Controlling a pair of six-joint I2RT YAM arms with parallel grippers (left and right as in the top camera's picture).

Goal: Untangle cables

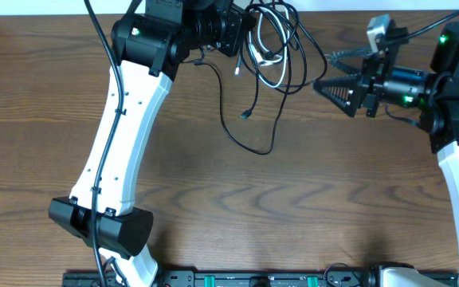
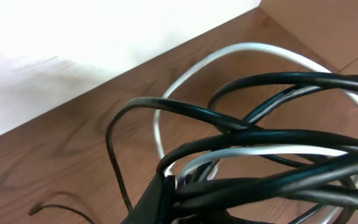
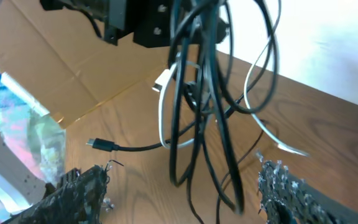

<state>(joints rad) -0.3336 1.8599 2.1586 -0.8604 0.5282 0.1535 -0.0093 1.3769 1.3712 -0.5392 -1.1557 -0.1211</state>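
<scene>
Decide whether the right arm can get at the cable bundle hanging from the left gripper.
Probably yes. The right gripper is open and faces the cables, which dangle from the shut left gripper right ahead of it, with nothing between them.

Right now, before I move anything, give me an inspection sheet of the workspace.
surface: brown wood-grain table.
job's things: black cable and white cable, looped together in one cable bundle near the far edge.
clutter: nothing seen.
grippers: left tool shut on the cable bundle, holding it up; right tool open, facing the bundle, holding nothing.
cables: not untangled; one black strand trails onto the table, its plug lying free. Arm wiring runs along the left arm.
surroundings: cardboard beyond the table edge.
</scene>
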